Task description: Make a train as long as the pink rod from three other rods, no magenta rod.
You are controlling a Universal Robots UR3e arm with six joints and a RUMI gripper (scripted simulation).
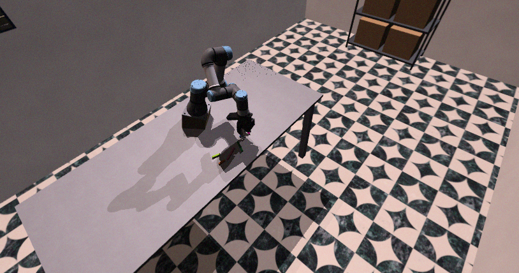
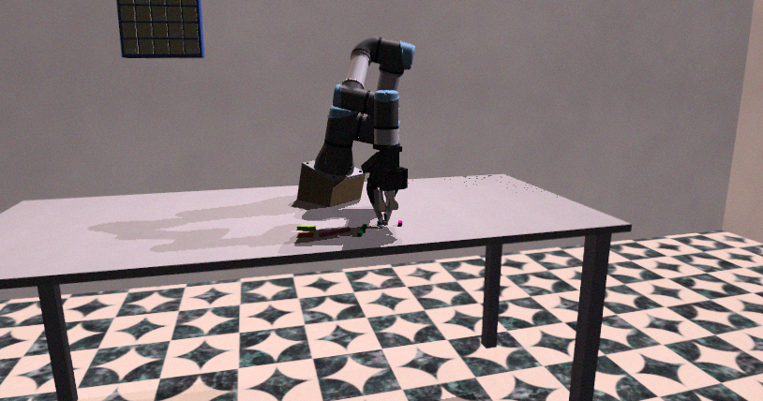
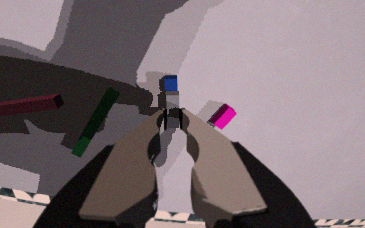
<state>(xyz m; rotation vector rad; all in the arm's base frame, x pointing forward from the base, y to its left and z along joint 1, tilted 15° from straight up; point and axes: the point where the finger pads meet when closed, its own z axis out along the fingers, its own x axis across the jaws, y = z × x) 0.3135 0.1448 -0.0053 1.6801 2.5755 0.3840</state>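
"Starting with the top view, saw what?"

"Saw a long grey-white table (image 1: pixel 90 184) (image 2: pixel 240 252) under one lime rod (image 1: pixel 216 155) (image 2: pixel 306 228), one orange rod (image 1: pixel 222 162) (image 2: pixel 305 234), one long reddish-pink rod (image 1: pixel 231 154) (image 2: pixel 334 231) (image 3: pixel 22 105) and one dark green rod (image 1: pixel 240 147) (image 2: pixel 362 230) (image 3: pixel 95 122). Spotted one short magenta rod (image 1: pixel 248 133) (image 2: pixel 399 223) (image 3: pixel 225 116) by the black two-jaw gripper (image 1: pixel 242 136) (image 2: pixel 383 220) (image 3: pixel 173 110). Could not make out any finished train."

"And from the exterior?"

"Found the same five: lime and orange near each other at one end, then reddish-pink, then green, with magenta alone beyond the gripper. Could not separate the smallest pieces at the fingertips."

"Got more from the wrist?"

"Got one tiny blue rod (image 3: pixel 170 83) just ahead of the fingertips, and one short grey rod (image 3: pixel 172 100) between them, seemingly pinched, with fingers nearly shut. Looked end-on to blue, touching or almost; could not tell which. Missed lime and orange there, both out of view."

"Counted how many altogether?"

"Counted seven rods, one of each colour, plus one arm, one gripper and one table."

"Done how much, then?"

"Judged blue, grey and lime to be the right three: one, three and five, making nine. Reckoned the blue-grey joint nearly made, but grey not released. Left to do: lime, well apart, to be lined up at grey's free end, with others kept clear."
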